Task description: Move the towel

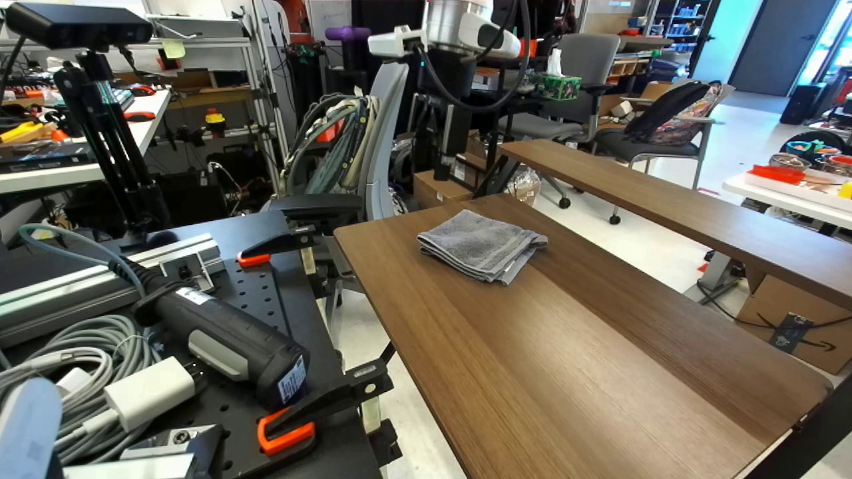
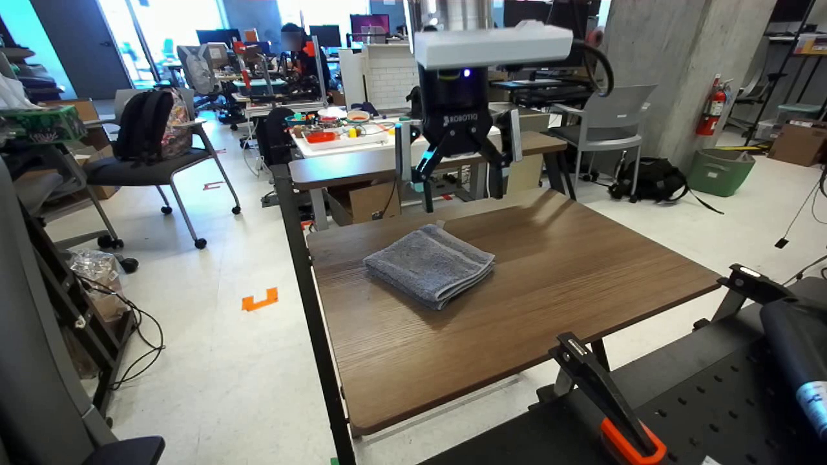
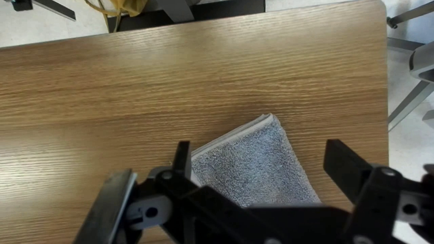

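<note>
While the grey towel (image 2: 429,265) is seen folded on the wooden table (image 2: 581,258), nothing is gripped yet: overhead, the gripper (image 2: 462,201) is spread wide and empty; grasp, move and release, it is judged, are all left to be done.

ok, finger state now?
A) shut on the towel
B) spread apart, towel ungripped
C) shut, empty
B: in the wrist view the fingers stand wide apart, and in an exterior view the folded towel lies on the tabletop with no finger gripping it.
</note>
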Available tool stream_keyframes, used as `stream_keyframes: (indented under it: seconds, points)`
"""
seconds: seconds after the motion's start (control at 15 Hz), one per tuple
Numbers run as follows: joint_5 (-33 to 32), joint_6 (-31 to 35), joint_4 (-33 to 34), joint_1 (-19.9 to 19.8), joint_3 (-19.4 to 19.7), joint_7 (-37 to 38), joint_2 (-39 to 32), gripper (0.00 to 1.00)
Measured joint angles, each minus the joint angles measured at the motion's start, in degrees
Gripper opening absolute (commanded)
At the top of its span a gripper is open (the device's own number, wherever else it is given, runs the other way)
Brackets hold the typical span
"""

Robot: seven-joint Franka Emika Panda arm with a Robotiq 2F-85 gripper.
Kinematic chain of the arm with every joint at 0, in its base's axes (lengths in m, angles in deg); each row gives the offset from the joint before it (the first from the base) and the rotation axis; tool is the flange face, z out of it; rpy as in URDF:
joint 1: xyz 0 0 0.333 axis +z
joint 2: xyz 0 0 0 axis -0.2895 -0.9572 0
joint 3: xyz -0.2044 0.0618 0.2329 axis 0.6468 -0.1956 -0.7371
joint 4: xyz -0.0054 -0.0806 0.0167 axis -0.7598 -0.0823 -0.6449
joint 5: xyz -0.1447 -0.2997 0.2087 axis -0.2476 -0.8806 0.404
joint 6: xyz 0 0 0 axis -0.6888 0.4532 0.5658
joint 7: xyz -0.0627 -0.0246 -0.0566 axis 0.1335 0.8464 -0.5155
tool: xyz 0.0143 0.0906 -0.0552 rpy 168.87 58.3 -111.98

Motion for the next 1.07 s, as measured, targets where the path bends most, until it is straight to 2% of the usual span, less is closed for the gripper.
stream_keyframes:
  seconds: [0.33, 1.07]
  points:
    - [0.1, 6.9, 6.2, 2.1, 2.6, 1.9, -9.4, 1.0]
    - [0.1, 6.9, 20.5, 5.6, 7.1, 5.6, -22.6, 1.0]
